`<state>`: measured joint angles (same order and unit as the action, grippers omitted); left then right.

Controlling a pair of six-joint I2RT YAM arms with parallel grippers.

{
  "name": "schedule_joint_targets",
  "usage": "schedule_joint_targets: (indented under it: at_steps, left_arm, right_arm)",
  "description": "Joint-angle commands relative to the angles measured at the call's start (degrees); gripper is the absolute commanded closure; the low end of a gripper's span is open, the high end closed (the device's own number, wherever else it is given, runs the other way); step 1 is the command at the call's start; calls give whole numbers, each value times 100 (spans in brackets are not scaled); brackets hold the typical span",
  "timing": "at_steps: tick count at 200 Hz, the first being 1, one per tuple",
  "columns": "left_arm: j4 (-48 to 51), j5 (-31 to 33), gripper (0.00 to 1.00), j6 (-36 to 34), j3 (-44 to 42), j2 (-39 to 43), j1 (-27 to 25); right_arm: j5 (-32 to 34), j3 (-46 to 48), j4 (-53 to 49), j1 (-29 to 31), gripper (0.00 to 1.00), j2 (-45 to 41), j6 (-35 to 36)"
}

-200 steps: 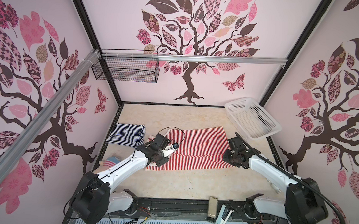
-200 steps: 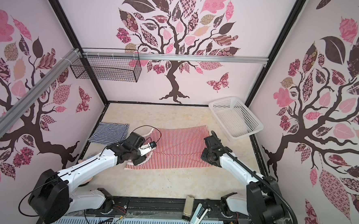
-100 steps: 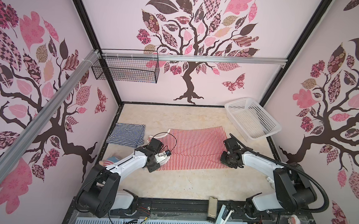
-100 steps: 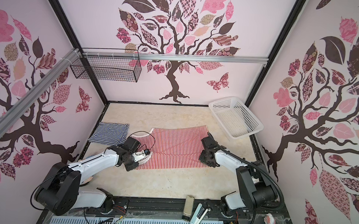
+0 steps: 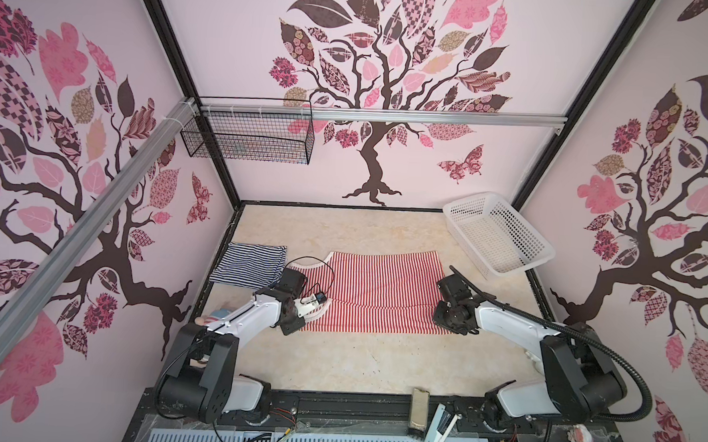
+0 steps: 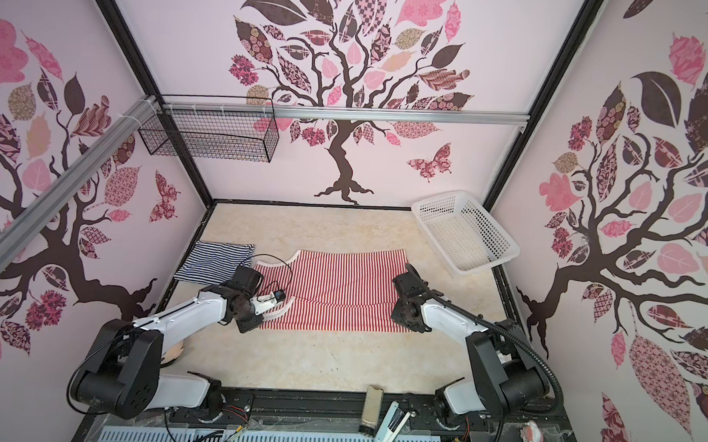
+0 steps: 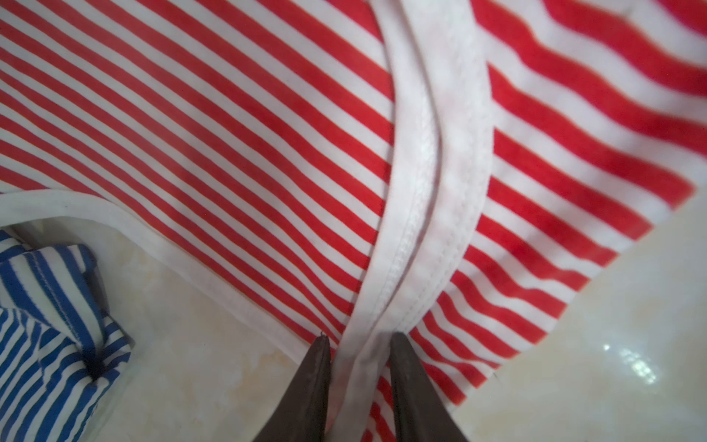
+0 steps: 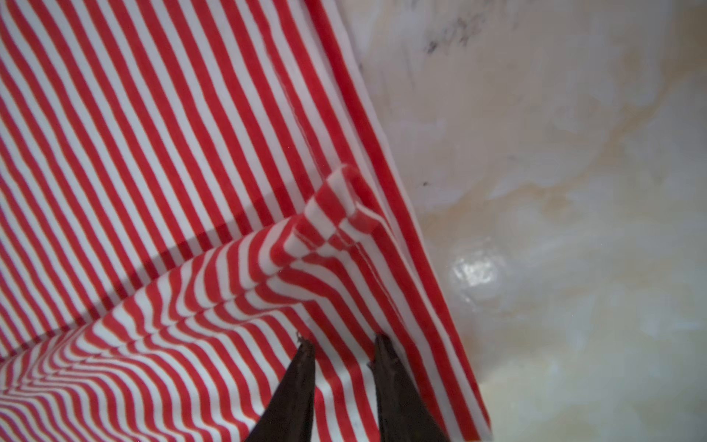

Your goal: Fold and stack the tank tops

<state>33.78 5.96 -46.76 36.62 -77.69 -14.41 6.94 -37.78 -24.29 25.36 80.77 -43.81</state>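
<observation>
The red-and-white striped tank top (image 5: 381, 298) (image 6: 340, 288) lies spread across the middle of the table, its near part folded over along a crease. The navy-striped tank top (image 5: 250, 264) (image 6: 217, 260) lies folded at the left, and a corner of it shows in the left wrist view (image 7: 46, 325). My left gripper (image 5: 292, 329) (image 7: 357, 336) is low at the strap end. Its jaws stand narrowly apart with the white strap trim (image 7: 417, 229) running between them. My right gripper (image 5: 453, 323) (image 8: 340, 340) is at the hem end, jaws narrowly apart over the folded flap (image 8: 336, 214).
A white perforated basket (image 5: 497, 238) stands tilted at the back right corner. A black wire basket (image 5: 248, 137) hangs on the rail at the back left. A plush doll (image 5: 216, 314) lies half hidden under my left arm. Small tools (image 5: 419, 412) rest on the front rail.
Both grippers have come toward the near edge of the red-striped top and dropped lower. The right jaws have widened and the left jaws have narrowed a little.
</observation>
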Motion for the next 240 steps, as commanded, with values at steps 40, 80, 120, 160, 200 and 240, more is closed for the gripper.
schedule_joint_targets:
  at_steps: [40, 80, 120, 160, 200, 240]
  left_arm:
    - [876, 126, 69, -470, -318, 277, 84]
    - [1640, -90, 70, -783, -190, 584, 88]
    - [1838, -404, 64, -459, 538, 781, 97]
    - [728, -683, 58, 605, 1708, 28, 102]
    - [466, -995, 55, 1388, 3318, -1680, 107]
    - [667, -1308, 55, 1716, 4602, -3111, 149]
  right_arm:
    - [179, 971, -911, 904, 71, -1373, -1259]
    - [155, 789, -1506, 931, 69, -2133, -1201]
    - [658, -151, -1854, 929, 65, -1981, -762]
    - [1254, -1106, -1275, 635, 48, -1111, -83]
    - [632, -2206, -648, -395, 46, 378, 751]
    - [119, -3506, -646, -976, 46, 2126, 1266]
